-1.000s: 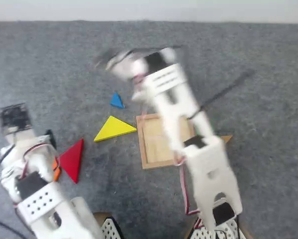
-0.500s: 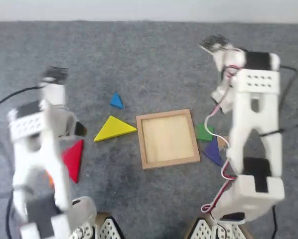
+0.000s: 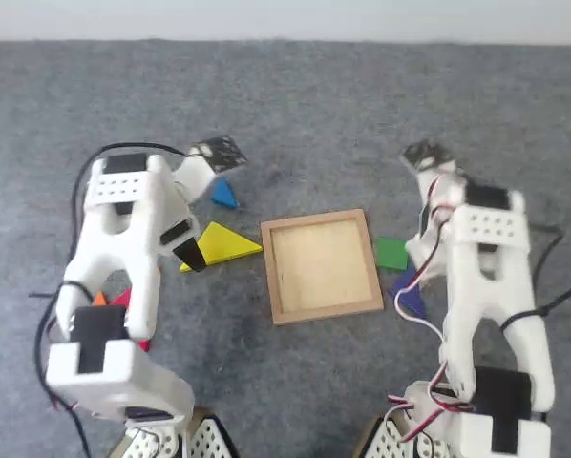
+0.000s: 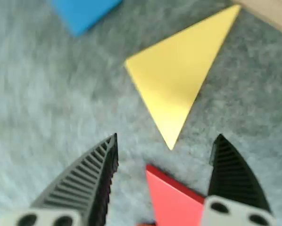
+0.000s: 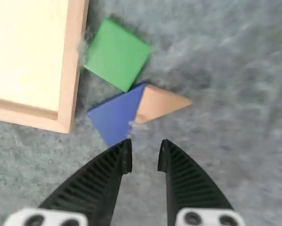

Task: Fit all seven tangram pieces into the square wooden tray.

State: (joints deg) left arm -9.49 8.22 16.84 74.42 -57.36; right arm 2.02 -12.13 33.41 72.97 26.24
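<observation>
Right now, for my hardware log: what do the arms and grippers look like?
The left arm and right arm are white shells with black motor blocks and dotted holes. A black cable trails the left, red-white wires the right. The left gripper and right gripper have black, ribbed, pointed fingers.

Work surface and backdrop.
The table carries a grey, fuzzy, felt-like covering; a pale strip runs along its far side. Lighting is even, shadows soft.

Grey, fuzzy felt-like tabletop, one, spanning the whole work area; plain pale off-white band of wall, one, along its far edge
</observation>
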